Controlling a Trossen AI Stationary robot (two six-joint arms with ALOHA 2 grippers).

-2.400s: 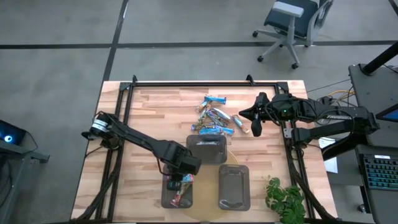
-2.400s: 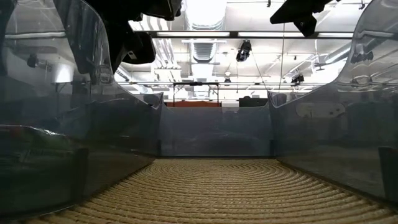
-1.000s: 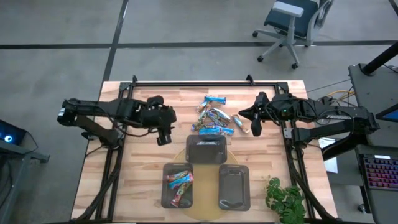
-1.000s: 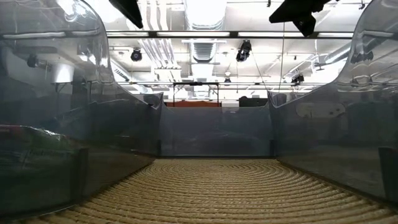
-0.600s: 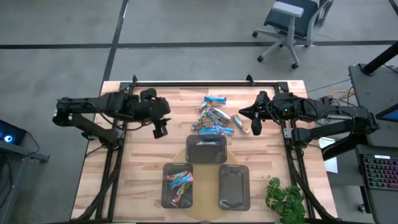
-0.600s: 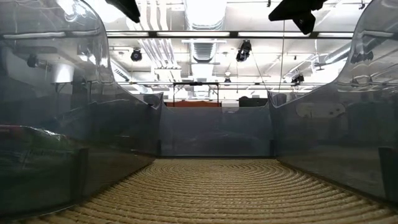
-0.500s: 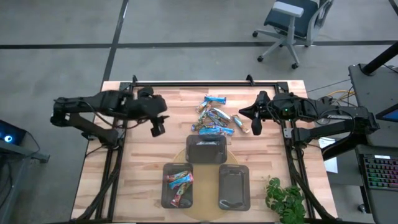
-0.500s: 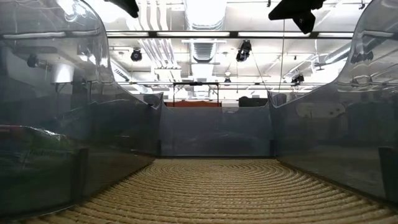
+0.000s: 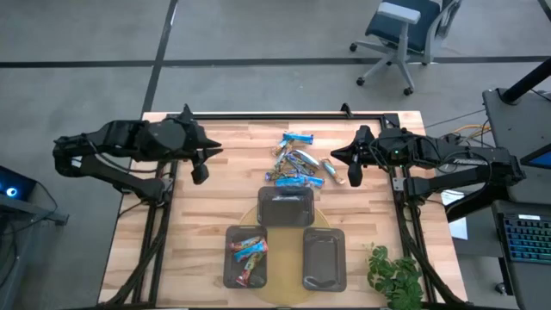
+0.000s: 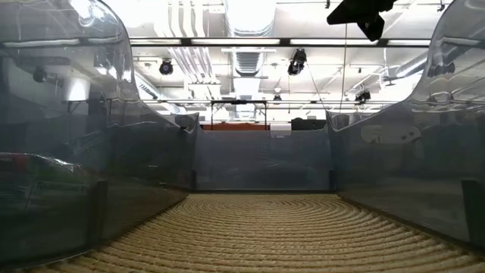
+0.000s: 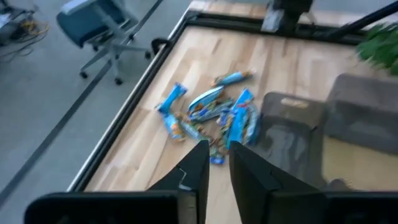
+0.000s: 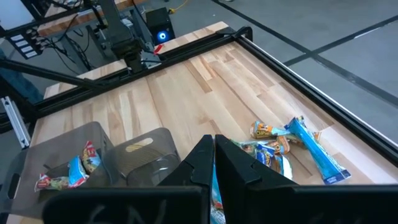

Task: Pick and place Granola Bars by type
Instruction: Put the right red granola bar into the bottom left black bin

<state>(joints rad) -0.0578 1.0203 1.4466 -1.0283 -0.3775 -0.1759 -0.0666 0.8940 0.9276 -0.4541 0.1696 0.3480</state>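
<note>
1. Granola Bars (image 9: pixel 297 164) lie in a loose heap on the far middle of the counter (image 9: pixel 224 207), mostly blue wrappers, a few tan or silvery; some overlap. A few more already sit in the near-left tray (image 9: pixel 246 257)

2. Left pincer (image 9: pixel 200 172) hangs over the left part of the counter, well apart from the heap, holding nothing; in its wrist view the two fingers (image 11: pixel 198 168) stand with only a narrow slit between them

3. Right pincer (image 9: pixel 353 176) hovers just beside the heap's right edge, fingers pressed together, nothing held

4. Judgement: step in hand is drawing the left arm back after placing a bar in the near-left tray. To fetch the next bar well, spread the fingers before descending, choose a bar at the heap's edge such as the lone one (image 9: pixel 299 138) on the right side, come down across its short width, and lift clear so neighbours do not drag

5. Match wrapper type to tray: the other two trays, far-middle (image 9: pixel 286 207) and near-right (image 9: pixel 324 258), show no bars that I can make out

6. Risk: shiny wrappers may slip; overlapping bars could come up in pairs

7. Surface: pale wood planks, black frame rail (image 9: pixel 267 114) along the edges, a round woven mat (image 10: pixel 265 227) under the trays, a green plant (image 9: pixel 394 274) at the near right corner

8. Room: grey floor, an office chair (image 9: pixel 405 34) beyond the far edge; ceiling lights and ducts in the low view
</note>
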